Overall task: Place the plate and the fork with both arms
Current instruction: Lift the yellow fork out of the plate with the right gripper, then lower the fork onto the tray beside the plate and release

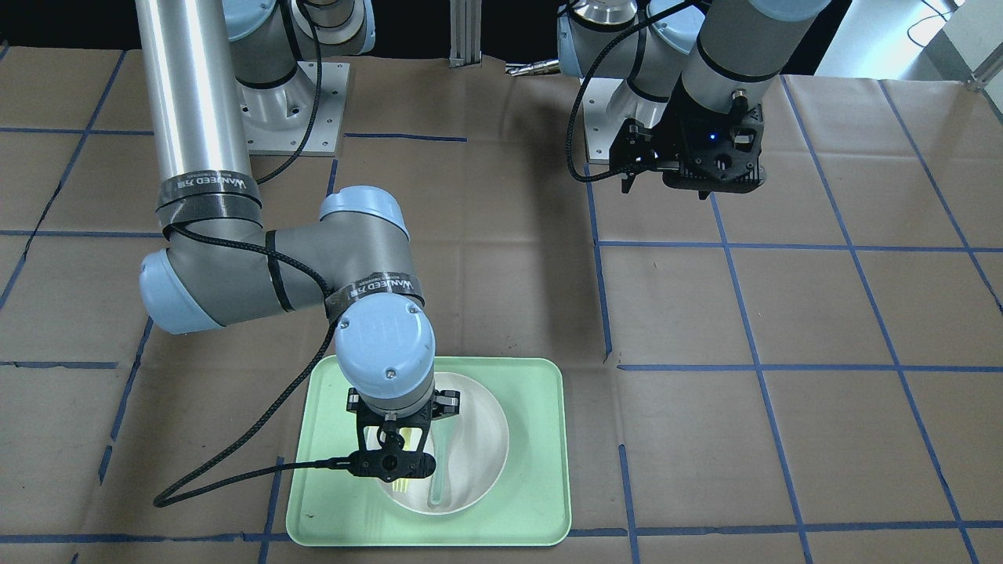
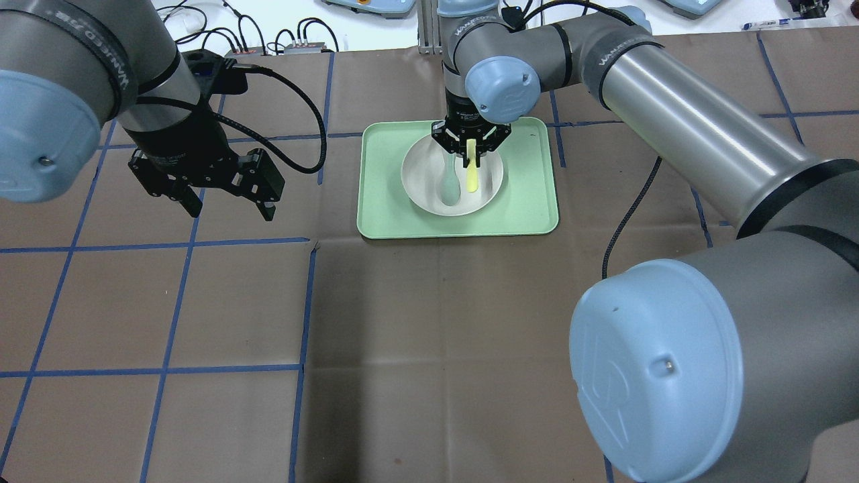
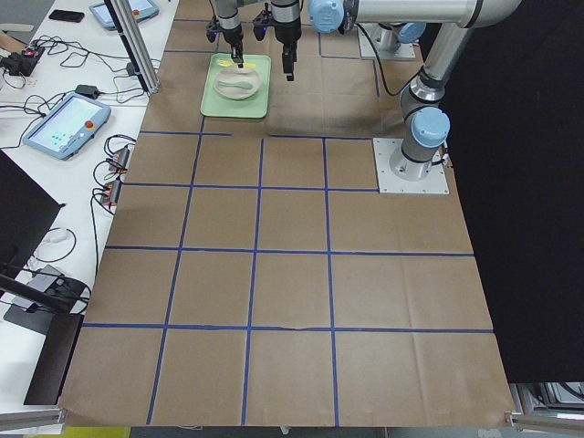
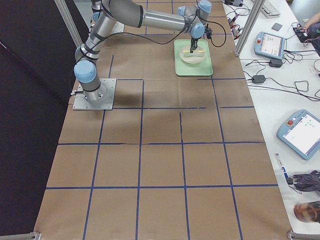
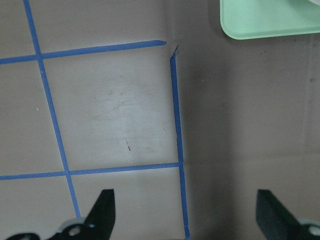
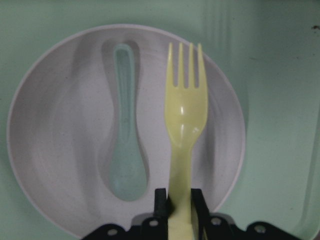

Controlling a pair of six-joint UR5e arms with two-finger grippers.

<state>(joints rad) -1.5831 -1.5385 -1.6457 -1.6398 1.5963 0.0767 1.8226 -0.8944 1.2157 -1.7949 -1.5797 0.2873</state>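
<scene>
The off-white plate lies on the light-green tray with a grey-green spoon in it. My right gripper is shut on the handle of the pale-yellow fork and holds it over the plate, beside the spoon. The right wrist view shows the fork pinched between the fingers, tines pointing away, with the spoon on the plate. My left gripper is open and empty, above bare table to the left of the tray; it also shows in the left wrist view.
The tray sits on brown paper marked with a blue tape grid. A corner of the tray shows at the top right of the left wrist view. The right arm's cable trails beside the tray.
</scene>
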